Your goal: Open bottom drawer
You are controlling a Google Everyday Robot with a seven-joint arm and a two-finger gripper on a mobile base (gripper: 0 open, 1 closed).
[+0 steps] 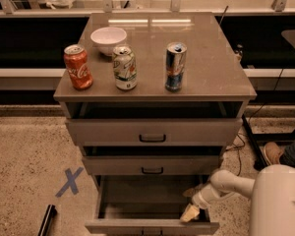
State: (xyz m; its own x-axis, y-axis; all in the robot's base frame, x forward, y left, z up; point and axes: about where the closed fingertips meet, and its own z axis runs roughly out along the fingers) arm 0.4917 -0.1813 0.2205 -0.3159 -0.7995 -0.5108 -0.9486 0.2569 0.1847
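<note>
Low at the right, inside the front right corner of the bottom drawer: gripper, tan tip just behind the front panel. Contact with panel or tray not clear. Jaws apart. Bottom drawer pulled well out, lowest of three, shallow grey tray showing. Front panel cut by the lower frame edge, handle barely seen. White arm reaching in from the right. Middle drawer and top drawer set further back. On the cabinet top: white bowl, red can, green-white can, blue-silver can, all apart. Open floor to the left, marked with a blue tape X.
</note>
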